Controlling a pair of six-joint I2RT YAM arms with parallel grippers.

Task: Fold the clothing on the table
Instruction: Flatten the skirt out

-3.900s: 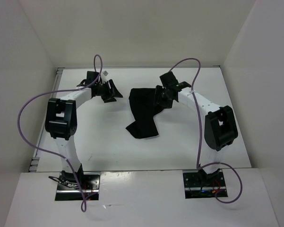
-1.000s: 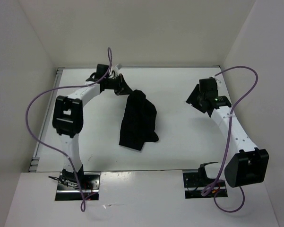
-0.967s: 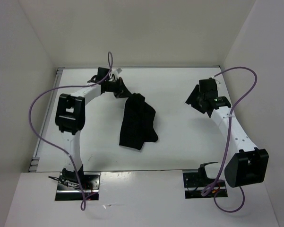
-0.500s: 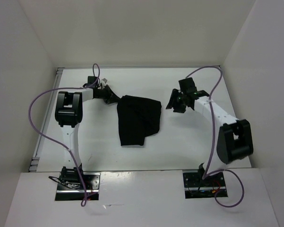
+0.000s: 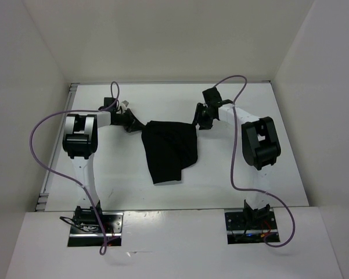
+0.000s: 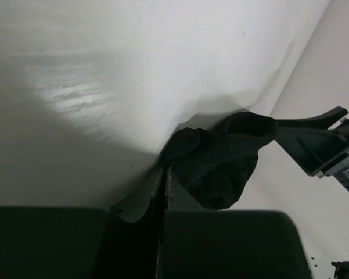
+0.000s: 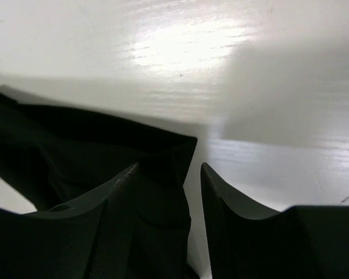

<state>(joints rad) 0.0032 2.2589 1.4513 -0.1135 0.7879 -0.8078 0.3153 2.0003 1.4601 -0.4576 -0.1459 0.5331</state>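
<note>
The white table [image 5: 238, 174] carries the black clothing [image 5: 168, 148], which lies on it between the left gripper [image 5: 138, 123] and the right gripper [image 5: 198, 123]. Its far edge stretches from one gripper to the other. The rest trails nearward from both, narrowing.

Plain white upright walls [image 5: 162, 40] rise beyond the left claw [image 5: 138, 123] and right claw [image 5: 198, 121], flanking both outer sides.

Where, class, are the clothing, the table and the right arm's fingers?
clothing [image 5: 169, 152]: top view, middle of the fabric.
table [image 5: 122, 174]: top view, bare surface.
right arm's fingers [image 7: 244, 232]: right wrist view, one finger's dark face.
</note>
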